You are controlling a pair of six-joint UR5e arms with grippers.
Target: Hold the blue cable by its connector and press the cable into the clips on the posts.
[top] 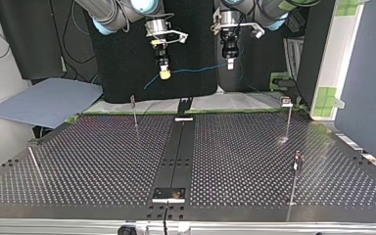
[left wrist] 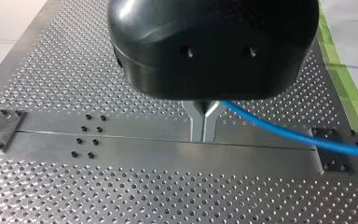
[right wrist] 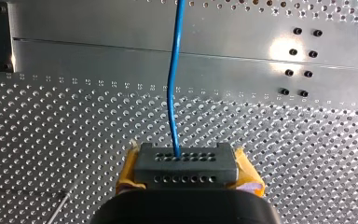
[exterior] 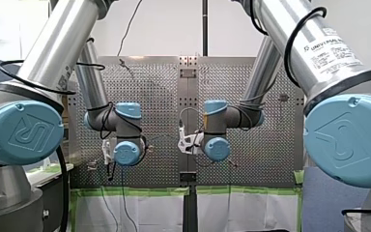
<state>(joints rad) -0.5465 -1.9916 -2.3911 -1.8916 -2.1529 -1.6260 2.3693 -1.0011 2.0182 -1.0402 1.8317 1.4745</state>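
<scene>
Robot's left end effector (left wrist: 203, 137): black body, metal fingers pressed together, tips touching. The blue cable (left wrist: 307, 138) comes out sideways from between the fingers, up near their roots, so it reads as pinched on the cable. Directly under it is the plain centre strip (left wrist: 135, 149) of the worktop (left wrist: 98, 186), with perforated plate on either side.

From there the cable runs free through the air to the robot's right end effector (right wrist: 186, 170), sagging slightly. The top view shows both end effectors pointing down, side by side and high over the worktop.

Right end effector: yellow pads (right wrist: 128, 172) clamped on the two ends of a dark grey connector (right wrist: 186, 161). The cable leaves the connector's face straight ahead of the fingers, with a mild bend just past it. Perforated plate lies below, with the centre strip further ahead.

In the top view a short blue run also slants down past the right end effector, on the side away from the left one.

The posts (top: 135, 113) stand upright on the worktop, below both end effectors and well apart from them. Small clips (top: 286, 102) sit on their tops. The cable hangs clear of every post and is not yet seated in any clip.
</scene>
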